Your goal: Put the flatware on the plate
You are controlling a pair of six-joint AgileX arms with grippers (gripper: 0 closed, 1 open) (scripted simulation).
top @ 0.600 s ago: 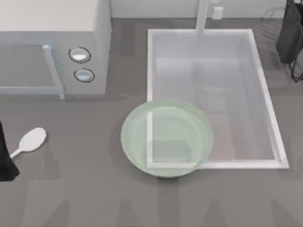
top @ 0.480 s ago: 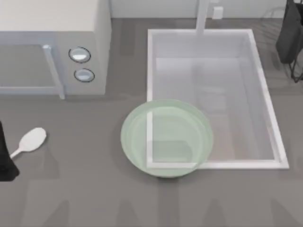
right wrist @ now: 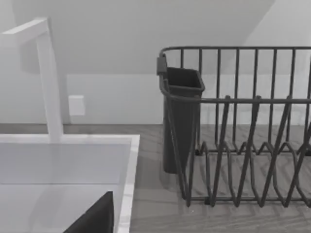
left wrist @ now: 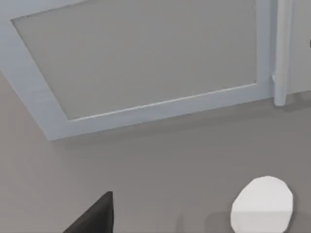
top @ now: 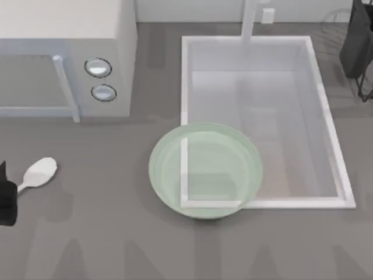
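The flatware, a small white spoon (top: 38, 173), lies on the grey counter at the far left, bowl pointing up-right. Its handle end runs under my left gripper (top: 7, 195), which hangs open over that end at the table's left edge. The left wrist view has the spoon's oval bowl (left wrist: 262, 205) close by and one dark fingertip (left wrist: 95, 219) off to its side. The plate (top: 205, 170), a wide pale green translucent dish, rests mid-table over the sink's near-left corner, far from the spoon. My right gripper (top: 356, 41) is parked at the front right, open.
A microwave (top: 64, 58) with a handle and two knobs stands at the back left, just behind the spoon. A white sink (top: 326, 116) with a faucet (top: 249, 17) fills the middle right. A dark wire dish rack (right wrist: 243, 145) stands at the back right.
My left gripper has shifted a little toward the table's front edge and sits lower over the spoon's handle. The spoon, the plate and the right arm have not moved.
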